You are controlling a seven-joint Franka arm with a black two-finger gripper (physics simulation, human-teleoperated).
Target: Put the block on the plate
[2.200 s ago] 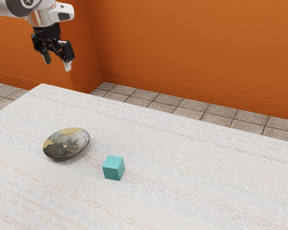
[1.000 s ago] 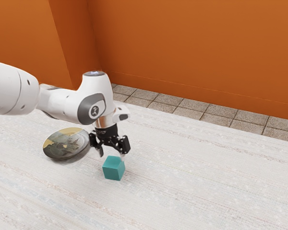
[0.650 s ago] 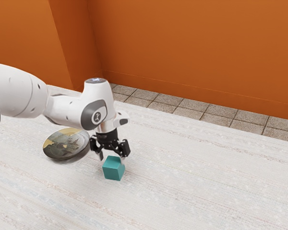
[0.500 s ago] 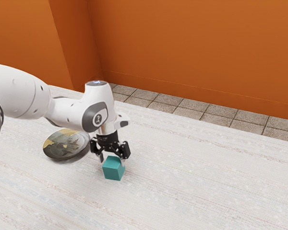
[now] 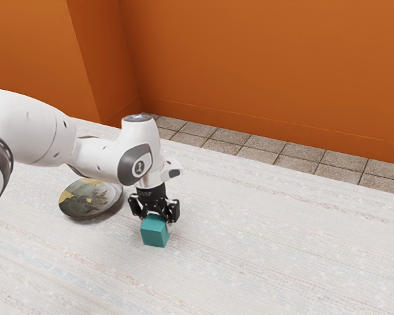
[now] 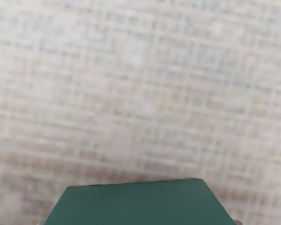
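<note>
While the tool [image 5: 155, 224] grips the block [image 5: 153, 235], plate rim [image 5: 84, 215] sits apart.

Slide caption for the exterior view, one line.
Franka gripper closed on the teal block at the pale tabletop, the patterned plate nearby.

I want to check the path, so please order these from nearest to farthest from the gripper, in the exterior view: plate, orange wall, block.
1. Block: at the gripper's fingertips.
2. Plate: toward the exterior view's left.
3. Orange wall: beyond the table.
</note>
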